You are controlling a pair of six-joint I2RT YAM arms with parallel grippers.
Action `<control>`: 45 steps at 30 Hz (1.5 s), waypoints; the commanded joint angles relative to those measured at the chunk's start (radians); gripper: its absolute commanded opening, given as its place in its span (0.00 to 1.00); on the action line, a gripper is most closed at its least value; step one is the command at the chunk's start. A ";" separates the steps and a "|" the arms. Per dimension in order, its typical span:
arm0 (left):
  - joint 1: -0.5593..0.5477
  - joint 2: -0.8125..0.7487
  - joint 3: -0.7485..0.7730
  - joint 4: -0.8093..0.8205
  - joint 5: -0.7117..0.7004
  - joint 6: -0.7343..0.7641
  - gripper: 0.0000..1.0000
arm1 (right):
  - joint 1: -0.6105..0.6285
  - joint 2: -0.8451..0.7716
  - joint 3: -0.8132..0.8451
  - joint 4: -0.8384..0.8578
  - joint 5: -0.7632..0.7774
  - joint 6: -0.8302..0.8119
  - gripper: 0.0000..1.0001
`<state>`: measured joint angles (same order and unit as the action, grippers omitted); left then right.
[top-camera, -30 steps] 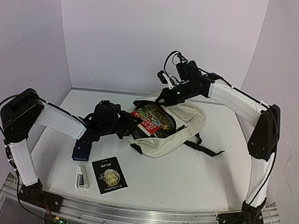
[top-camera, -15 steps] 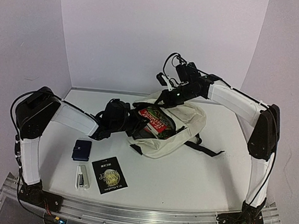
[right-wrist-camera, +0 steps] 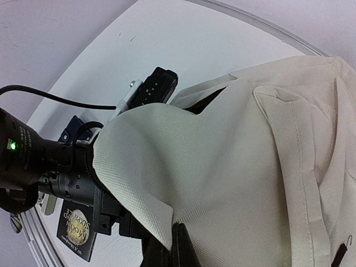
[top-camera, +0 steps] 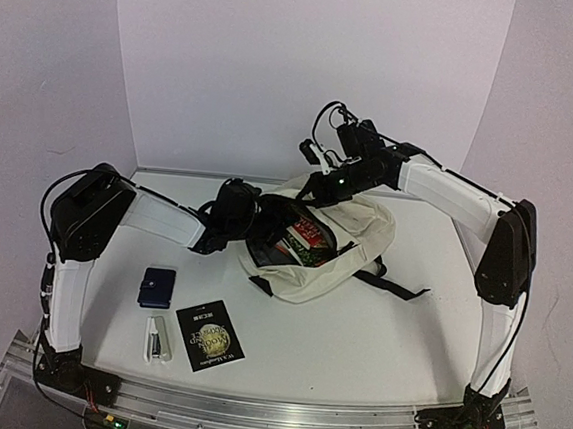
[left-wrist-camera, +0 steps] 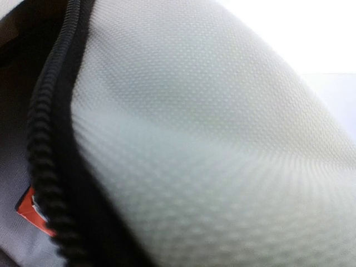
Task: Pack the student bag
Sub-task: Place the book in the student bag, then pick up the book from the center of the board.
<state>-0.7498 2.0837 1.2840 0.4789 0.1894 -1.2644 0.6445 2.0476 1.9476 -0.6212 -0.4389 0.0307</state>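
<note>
Cream bag (top-camera: 334, 271): slumped mid-table between the two arms, mouth gaping toward the left arm.
Flap (right-wrist-camera: 167, 167): pinched at its edge and lifted by right gripper (top-camera: 314, 184), jaws closed tight on the fabric; judged a hold meant to prop the mouth wide for loading.
Book (top-camera: 302, 238): red-and-green cover showing inside the opening, mostly in; apparently the item being seated.
Left gripper (top-camera: 256, 222): reaching into the mouth beside the book; fingers hidden behind fabric and zipper (left-wrist-camera: 53, 183), so spread and any hold impossible to tell.
Waiting items: blue wallet (top-camera: 157, 287), white stapler (top-camera: 158, 340) and black booklet (top-camera: 211, 335) at front-left of table (top-camera: 376, 343), well apart from the bag, on the left arm's side; likely next in.
Risk: flap sagging over the opening if released early.
</note>
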 commanded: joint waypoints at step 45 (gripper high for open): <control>-0.312 -0.626 -0.559 -0.963 -0.403 -0.286 1.00 | 0.076 -0.156 -0.282 -0.010 -0.146 -0.120 0.93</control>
<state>-1.0599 1.4452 0.7303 -0.4690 -0.1433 -1.4236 0.7037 1.9220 1.6928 -0.6041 -0.5484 -0.0681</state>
